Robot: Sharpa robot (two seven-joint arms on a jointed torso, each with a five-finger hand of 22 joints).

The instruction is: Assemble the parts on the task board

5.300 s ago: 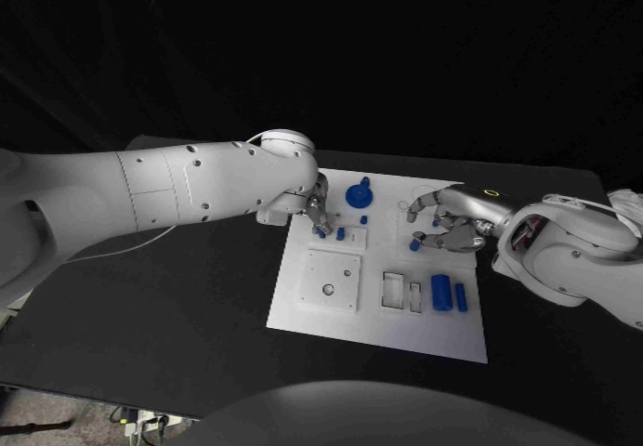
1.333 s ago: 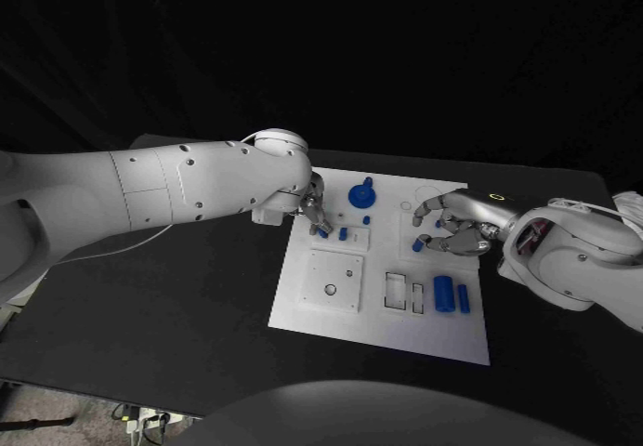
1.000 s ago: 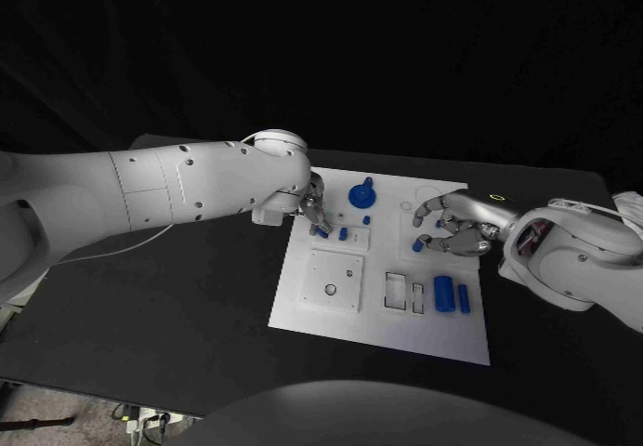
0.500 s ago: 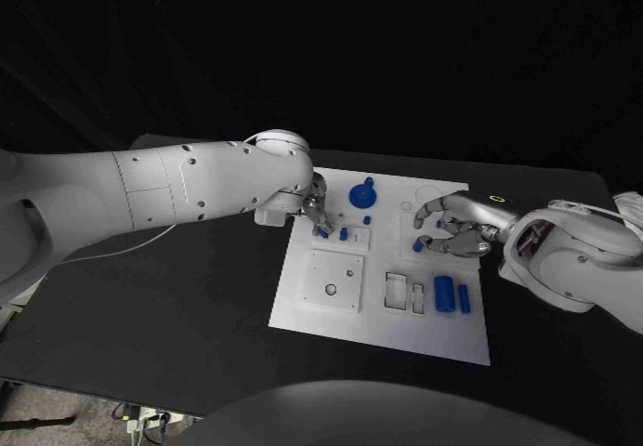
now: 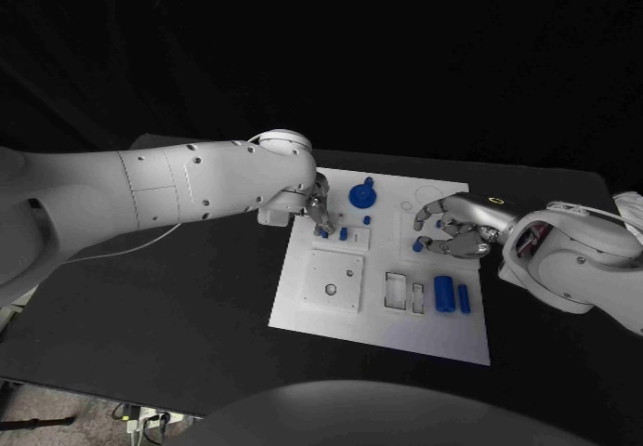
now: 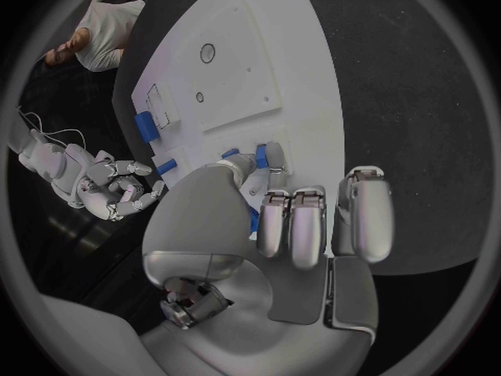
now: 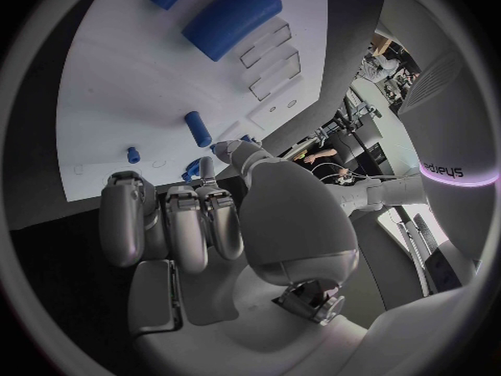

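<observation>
Left robot hand (image 5: 311, 208): over the board's far left corner, fingertips down on a small blue peg (image 5: 321, 232); in the left wrist view the thumb and a finger pinch that peg (image 6: 232, 154), the other fingers (image 6: 291, 226) curled side by side.
Board (image 5: 351, 325): white plate in the middle of the black tabletop (image 5: 161, 316), lying flat, long side running away from the robot.
Square plate (image 5: 330, 279): on the board's left half, near side, with a round hole in it.
Second peg (image 5: 342, 234): small, blue, upright, just beside the pinched peg.
Knob (image 5: 360, 195): blue, round, with a stem, at the board's far edge, between the two hands.
Tiny peg (image 5: 363, 219): blue, just nearer than the knob.
Slots (image 5: 402, 291): two rectangular openings near the board's middle.
Thick cylinder (image 5: 441, 290): blue, lying flat just right of the slots; seen also in the right wrist view (image 7: 232, 17).
Thin cylinder (image 5: 463, 297): blue, lying beside the thick one, near the board's right edge.
Right robot hand (image 5: 449, 227): over the board's far right part, fingers curled in; a blue piece (image 5: 418, 246) sits at its fingertips, not held between thumb and finger.
</observation>
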